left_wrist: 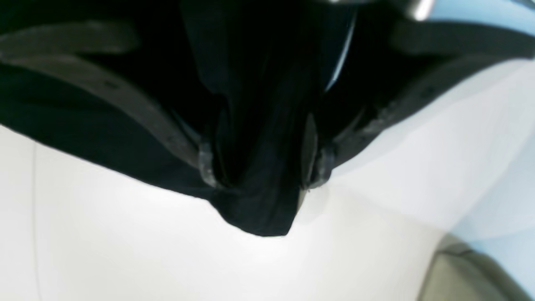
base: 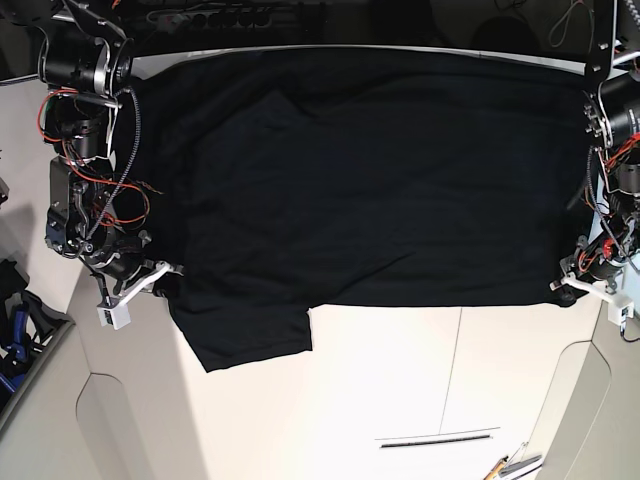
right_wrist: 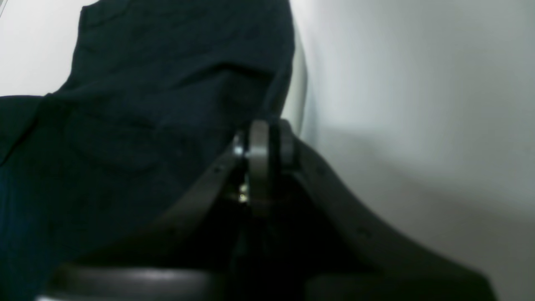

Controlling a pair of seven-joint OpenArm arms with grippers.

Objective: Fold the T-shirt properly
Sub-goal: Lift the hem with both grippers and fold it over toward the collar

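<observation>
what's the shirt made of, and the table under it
T-shirt: soft black knit cloth, matte; it drapes and bunches between the left gripper's closing fingers. Table: smooth white hard surface, probably laminate or painted board, with a faint seam and slight sheen.

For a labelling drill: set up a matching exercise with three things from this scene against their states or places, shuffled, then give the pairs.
1. left gripper
2. right gripper
3. T-shirt

a. spread flat on the white table
b. closing on a bunched corner of black cloth
c. shut, pads together, at the cloth's edge

Pairs: 1-b, 2-c, 3-a
</observation>
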